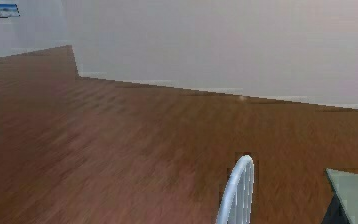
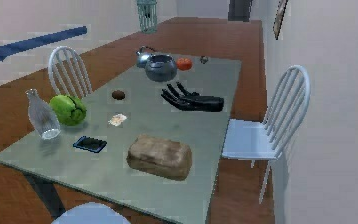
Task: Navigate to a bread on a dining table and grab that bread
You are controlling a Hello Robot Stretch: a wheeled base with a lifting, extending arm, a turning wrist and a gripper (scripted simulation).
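Note:
A brown loaf of bread lies on the grey-green dining table, toward its near end in the arm side view. Farther along the tabletop lies a dark object with thin prongs. The table's corner shows at the forward view's lower right.
On the table are a green round thing, a glass bottle, a dark flat slab, a grey kettle and a red blob. White chairs stand around it. Bare wood floor stretches ahead to a wall.

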